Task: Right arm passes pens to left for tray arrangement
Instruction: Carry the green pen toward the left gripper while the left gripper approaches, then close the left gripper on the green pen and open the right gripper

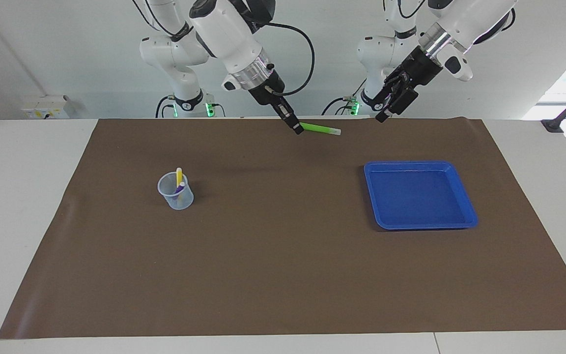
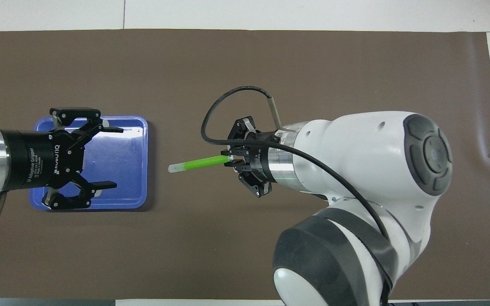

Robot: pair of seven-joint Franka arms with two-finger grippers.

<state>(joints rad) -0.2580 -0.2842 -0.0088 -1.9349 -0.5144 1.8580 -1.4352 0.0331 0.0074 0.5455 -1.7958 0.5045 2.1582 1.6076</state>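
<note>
Green pen (image 1: 320, 129) pinched by one end in right gripper (image 1: 297, 129), long and unsupported; left gripper (image 1: 390, 105) spread wide over tray (image 1: 466, 196). Risks pivoting or dropping to bench if handover misaligned.

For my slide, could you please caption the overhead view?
Right tool holds the green pen out toward the open left tool above the tray.

Green pen (image 1: 318, 129) aloft; yellow, purple (cupped); blue tray (image 1: 465, 199) flat.
</note>
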